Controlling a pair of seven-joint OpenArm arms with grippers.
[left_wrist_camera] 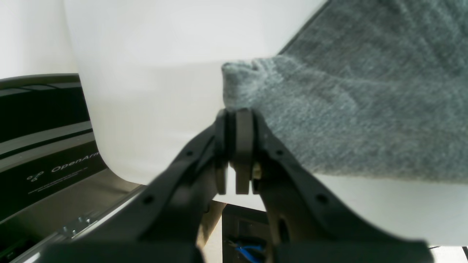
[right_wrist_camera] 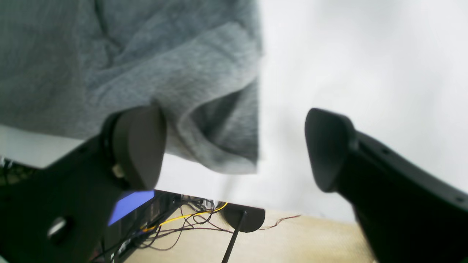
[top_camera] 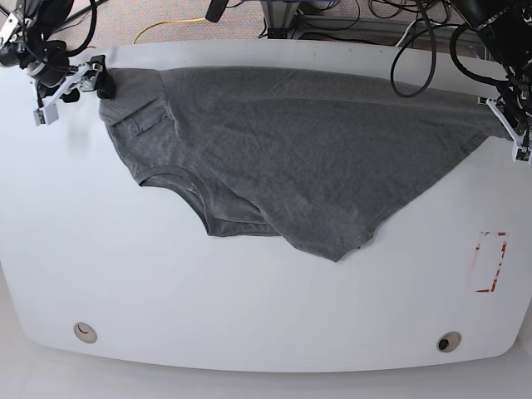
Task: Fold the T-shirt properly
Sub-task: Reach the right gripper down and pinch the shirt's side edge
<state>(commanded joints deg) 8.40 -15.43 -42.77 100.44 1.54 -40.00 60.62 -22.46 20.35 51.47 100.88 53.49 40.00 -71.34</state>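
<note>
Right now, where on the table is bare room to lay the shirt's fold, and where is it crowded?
Bare: the near half of the white table, below the T-shirt, left of the red marker. Crowded: the far edge, where the left gripper and right gripper meet the cloth.

The base view looks straight down on the whole white worktop (top_camera: 249,307). Each wrist view sits close behind its own hand, looking steeply down onto the worktop; all three share the T-shirt (top_camera: 299,158).

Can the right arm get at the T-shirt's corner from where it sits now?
Probably yes: the right pincer is open, one finger already against the T-shirt at the table edge, nothing between them.
</note>
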